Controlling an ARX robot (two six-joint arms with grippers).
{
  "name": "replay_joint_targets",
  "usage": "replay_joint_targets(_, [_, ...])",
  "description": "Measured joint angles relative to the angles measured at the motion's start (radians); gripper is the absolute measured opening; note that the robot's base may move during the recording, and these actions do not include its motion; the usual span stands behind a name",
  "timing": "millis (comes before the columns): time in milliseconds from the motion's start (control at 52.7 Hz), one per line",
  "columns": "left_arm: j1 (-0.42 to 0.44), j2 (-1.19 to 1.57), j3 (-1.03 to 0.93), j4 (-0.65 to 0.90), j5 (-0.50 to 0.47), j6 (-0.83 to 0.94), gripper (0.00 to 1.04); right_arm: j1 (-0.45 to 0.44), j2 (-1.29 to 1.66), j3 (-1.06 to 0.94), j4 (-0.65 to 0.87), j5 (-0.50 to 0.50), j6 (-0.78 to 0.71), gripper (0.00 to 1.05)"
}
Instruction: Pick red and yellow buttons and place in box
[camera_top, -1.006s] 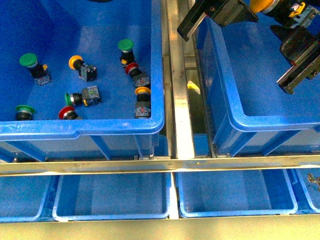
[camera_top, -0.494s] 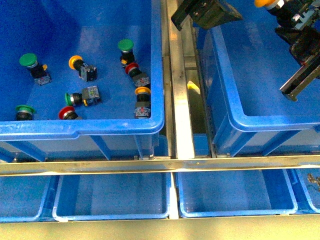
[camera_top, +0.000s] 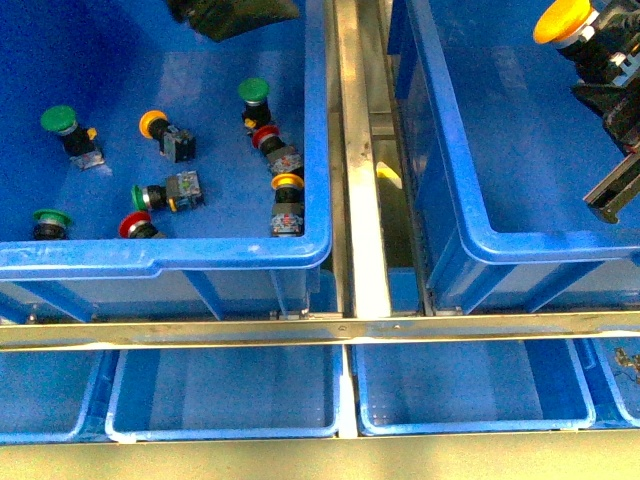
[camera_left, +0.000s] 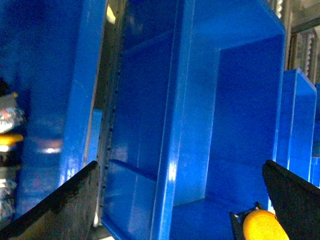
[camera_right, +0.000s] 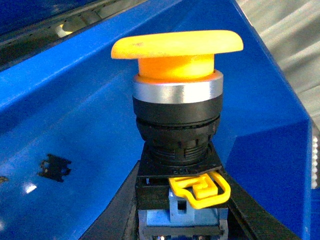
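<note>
My right gripper is shut on the yellow button, holding it above the right-hand box. In the right wrist view the yellow button stands cap-up, with the fingers gripping its black body over the box wall. The left bin holds two more yellow buttons and two red buttons. My left gripper hangs open over that bin's far side. Between the fingers of the left gripper lies nothing; a yellow cap shows near one finger.
Several green-capped buttons lie among the others in the left bin. A metal rail runs between the two bins. A metal bar crosses in front, with shallow blue trays below it.
My left gripper has swung left, from above the rail to over the left bin. The right gripper has carried the yellow button a little to the right over the box.
</note>
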Motion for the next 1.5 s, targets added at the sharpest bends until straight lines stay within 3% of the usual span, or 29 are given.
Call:
replay_joint_targets(95, [0.052, -0.115, -0.178, 0.034, -0.062, 0.097, 0.97, -0.014, -0.024, -0.002, -0.02, -0.003, 0.014, 0.27])
replay_joint_targets(247, [0.143, -0.417, -0.451, 0.047, -0.061, 0.301, 0.97, -0.036, -0.08, -0.006, -0.08, -0.005, 0.034, 0.27])
replay_joint_targets(323, [0.244, -0.65, -0.628, -0.003, -0.068, 0.458, 0.97, -0.04, -0.13, -0.008, -0.126, -0.024, 0.04, 0.27])
replay_joint_targets(531, [0.466, -0.921, -0.811, -0.16, -0.022, 0.583, 0.97, -0.084, -0.231, -0.008, -0.235, -0.015, 0.079, 0.27])
replay_joint_targets(645, [0.574, -1.02, -1.064, 0.429, 0.014, 0.664, 0.73, -0.123, -0.326, -0.008, -0.341, -0.016, 0.125, 0.27])
replay_joint_targets(721, [0.559, -1.083, -1.142, 0.559, -0.006, 0.68, 0.57, -0.142, -0.383, -0.008, -0.399, -0.023, 0.152, 0.27])
replay_joint_targets(1063, [0.472, -1.267, -1.228, 0.48, -0.09, 0.689, 0.02, -0.198, -0.557, -0.049, -0.534, -0.034, 0.227, 0.27])
replay_joint_targets(1291, [0.362, -1.377, -1.255, 0.403, -0.19, 0.695, 0.03, -0.203, -0.616, -0.071, -0.572, -0.018, 0.261, 0.27])
replay_joint_targets(1500, [0.356, -1.461, -1.282, 0.367, -0.198, 0.695, 0.03, -0.192, -0.621, -0.073, -0.575, -0.008, 0.273, 0.27])
